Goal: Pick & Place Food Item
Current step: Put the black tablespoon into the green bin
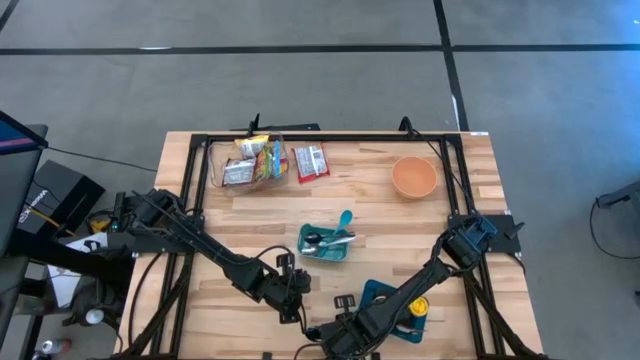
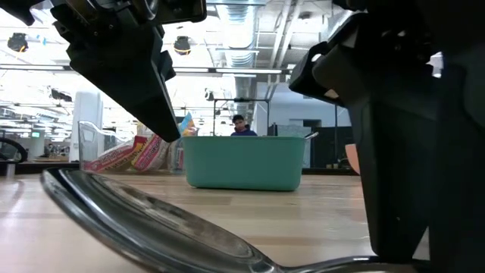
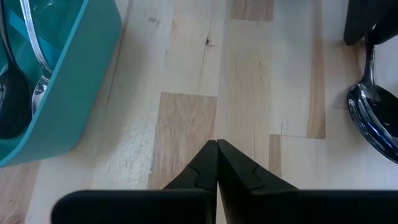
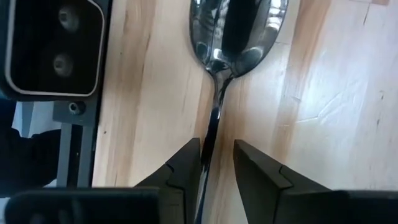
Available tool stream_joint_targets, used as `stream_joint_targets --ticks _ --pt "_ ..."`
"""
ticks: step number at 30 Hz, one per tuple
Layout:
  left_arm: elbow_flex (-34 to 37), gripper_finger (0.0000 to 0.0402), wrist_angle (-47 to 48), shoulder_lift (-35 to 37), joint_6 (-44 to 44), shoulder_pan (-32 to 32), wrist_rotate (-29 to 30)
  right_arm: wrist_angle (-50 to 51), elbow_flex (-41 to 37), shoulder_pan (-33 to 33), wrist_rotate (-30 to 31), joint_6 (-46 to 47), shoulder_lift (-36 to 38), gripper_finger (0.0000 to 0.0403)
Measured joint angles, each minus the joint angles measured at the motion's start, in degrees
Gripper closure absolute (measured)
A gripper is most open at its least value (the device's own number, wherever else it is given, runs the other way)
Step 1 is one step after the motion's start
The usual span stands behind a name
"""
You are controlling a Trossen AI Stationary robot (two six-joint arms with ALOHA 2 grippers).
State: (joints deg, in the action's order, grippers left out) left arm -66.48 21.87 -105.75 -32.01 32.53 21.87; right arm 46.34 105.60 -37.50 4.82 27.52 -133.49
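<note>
Oddly, the thing in hand was no food but a metal spoon (image 4: 238, 31), lying on the counter (image 4: 323, 124) at its near edge, bowl toward the left. The right pincer (image 4: 216, 163) straddled its thin handle, the fingers close on either side; whether they actually pinched it I could not tell. Just beside it the left pincer (image 3: 216, 163) hung low over bare wood with its fingers pressed together, empty. Farther back stood a teal bin (image 1: 325, 245) holding cutlery, then snack packets (image 1: 270, 162) and an orange bowl (image 1: 414, 177) along the far side. The handle was slim and slick, so it might twist or slip from the fingers on lifting, and the two arms were near enough to collide.
</note>
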Motion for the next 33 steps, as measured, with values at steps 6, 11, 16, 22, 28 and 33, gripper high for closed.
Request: stream_joint_targets --ticks 6,11,16,22,28,33 --pt "0.0 0.0402 0.0 0.0 0.0 0.0 0.0 2.65 0.07 0.02 0.47 0.83 0.0 0.0312" --pt "0.0 0.0402 -0.01 0.0 0.0 0.0 0.0 1.96 0.07 0.23 0.78 0.79 0.0 0.0312" --pt "0.0 0.0402 -0.02 0.0 0.0 0.0 0.01 0.88 0.07 0.52 -0.33 -0.47 0.0 0.0312" --pt "0.0 0.0402 -0.02 0.0 0.0 0.0 0.0 0.62 0.07 1.12 -1.9 -0.67 0.0 0.0312" --pt "0.0 0.0402 -0.02 0.0 0.0 0.0 0.02 0.59 0.07 1.71 -2.26 -0.65 0.0 0.0312" --pt "0.0 0.0402 -0.02 0.0 0.0 0.0 0.58 0.59 0.07 1.68 -1.99 -0.81 0.0 0.0312"
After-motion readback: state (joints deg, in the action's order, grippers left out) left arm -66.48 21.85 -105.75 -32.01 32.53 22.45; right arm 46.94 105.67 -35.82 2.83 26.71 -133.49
